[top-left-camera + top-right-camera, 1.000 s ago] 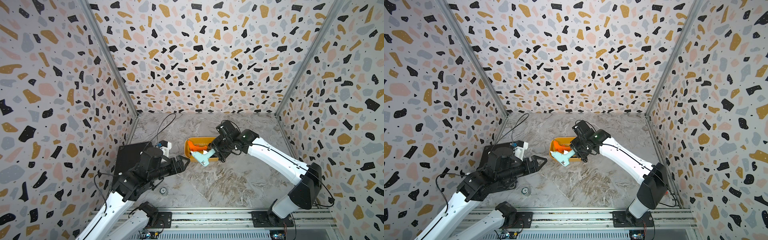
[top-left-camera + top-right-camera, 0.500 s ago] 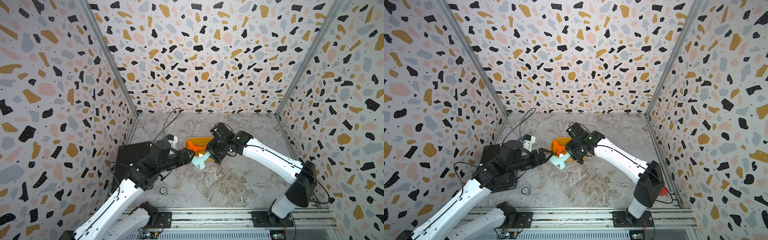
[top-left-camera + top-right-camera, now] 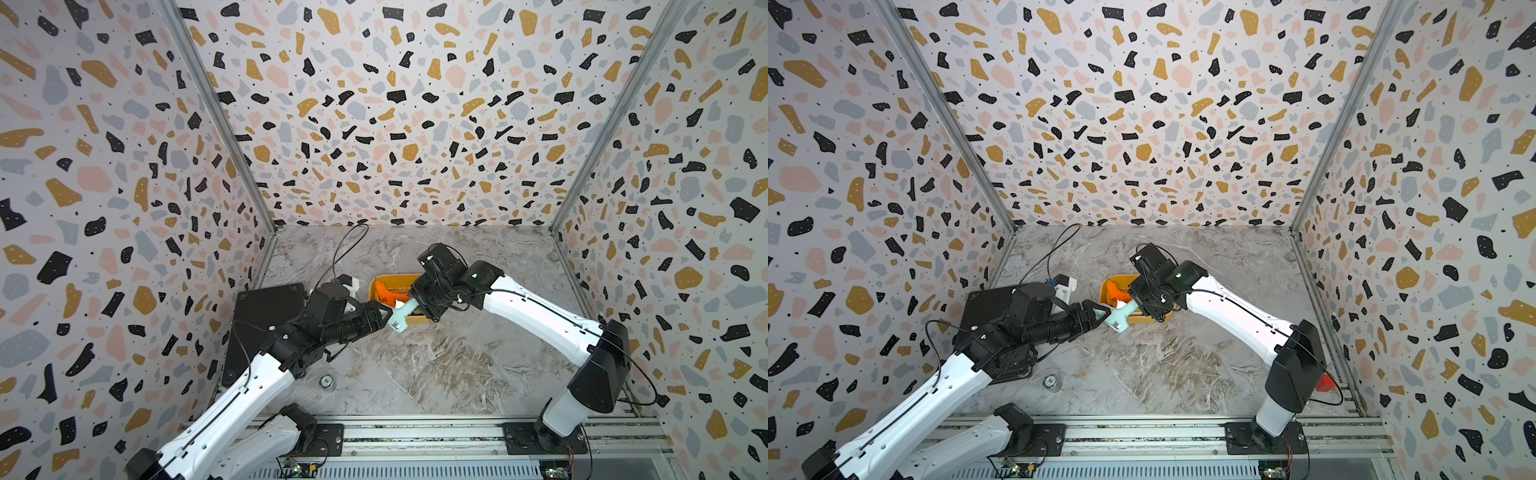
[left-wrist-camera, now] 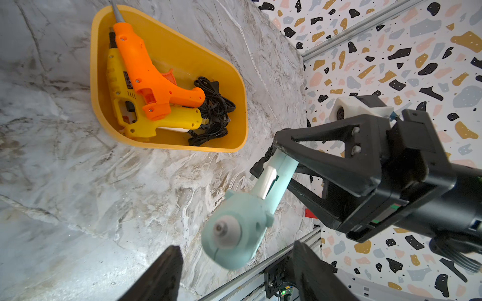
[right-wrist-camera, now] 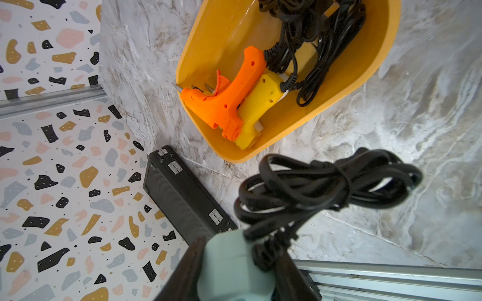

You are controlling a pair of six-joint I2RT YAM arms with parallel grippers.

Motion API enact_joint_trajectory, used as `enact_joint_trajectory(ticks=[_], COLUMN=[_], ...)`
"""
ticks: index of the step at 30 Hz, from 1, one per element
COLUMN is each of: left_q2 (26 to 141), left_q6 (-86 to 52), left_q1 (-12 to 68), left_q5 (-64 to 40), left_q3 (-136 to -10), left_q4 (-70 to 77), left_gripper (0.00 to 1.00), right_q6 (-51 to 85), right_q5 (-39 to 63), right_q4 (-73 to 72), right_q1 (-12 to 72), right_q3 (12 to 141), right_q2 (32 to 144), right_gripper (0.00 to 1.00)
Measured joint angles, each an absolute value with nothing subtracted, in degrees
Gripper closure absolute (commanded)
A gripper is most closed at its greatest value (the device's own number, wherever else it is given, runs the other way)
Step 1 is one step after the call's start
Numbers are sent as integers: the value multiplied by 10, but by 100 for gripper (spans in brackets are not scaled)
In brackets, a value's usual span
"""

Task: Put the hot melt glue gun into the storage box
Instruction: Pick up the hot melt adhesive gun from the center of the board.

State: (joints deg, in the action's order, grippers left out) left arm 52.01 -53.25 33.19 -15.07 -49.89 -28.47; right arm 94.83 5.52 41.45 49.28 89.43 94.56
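A mint-green hot melt glue gun (image 3: 401,318) (image 3: 1120,318) hangs in the air at the front left corner of the yellow-orange storage box (image 3: 395,277) (image 3: 1121,276). My right gripper (image 3: 417,305) (image 3: 1136,305) (image 5: 234,260) is shut on its handle, and its coiled black cord (image 5: 326,187) dangles from it. My left gripper (image 3: 384,313) (image 3: 1102,311) (image 4: 234,247) is open, its fingers on either side of the gun's nozzle end (image 4: 229,234) with gaps on both sides. In the box (image 4: 182,47) (image 5: 339,86) lie an orange gun (image 4: 146,73) and a yellow gun (image 4: 161,122) with black cords (image 4: 214,109).
A flat black case (image 3: 266,316) (image 3: 988,303) (image 5: 182,198) lies at the left wall, under my left arm. A small round metal piece (image 3: 327,380) (image 3: 1050,380) sits on the marble floor near the front. Terrazzo walls close in three sides.
My left arm has reached from over the black case to the mint gun, its jaws narrowing around the nozzle. My right arm has carried the gun a little leftward.
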Motion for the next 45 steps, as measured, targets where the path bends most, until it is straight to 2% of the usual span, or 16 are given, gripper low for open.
enact_joint_trajectory(ticks=[5,13,16,23,25,27,28,29,32,37,40,45], left_q2=[537,540,541,538,538,538,538,538,541,586,636,715], left_q6=[-536,-540,-543,-544,-540,-532,-523,-512,-474,-366,-295,-219], left_q1=[332,332,332,336,336,337,338,338,336,300,294,269], left_q5=[-149,-140,-139,-146,-148,-152,-154,-157,-170,-174,-180,-223], left_q3=[-499,-499,-499,-502,-502,-503,-504,-507,-526,-586,-627,-682], left_q4=[-282,-279,-278,-261,-261,-261,-262,-265,-283,-333,-370,-403], left_gripper=[42,49,60,95,100,100,100,100,100,100,100,100], right_q6=[952,955,956,962,962,962,960,958,946,874,819,705], right_q5=[55,55,52,37,36,36,36,36,36,46,42,22], right_q4=[402,398,397,387,378,371,368,365,358,402,452,564], right_q1=[502,513,516,515,515,515,515,515,515,519,522,508], right_q3=[894,894,894,879,870,859,854,850,841,840,840,844], right_q2=[946,946,945,940,935,927,923,919,904,844,786,707], right_gripper=[100,100,100,100,100,100,93,79,52,26,19,20])
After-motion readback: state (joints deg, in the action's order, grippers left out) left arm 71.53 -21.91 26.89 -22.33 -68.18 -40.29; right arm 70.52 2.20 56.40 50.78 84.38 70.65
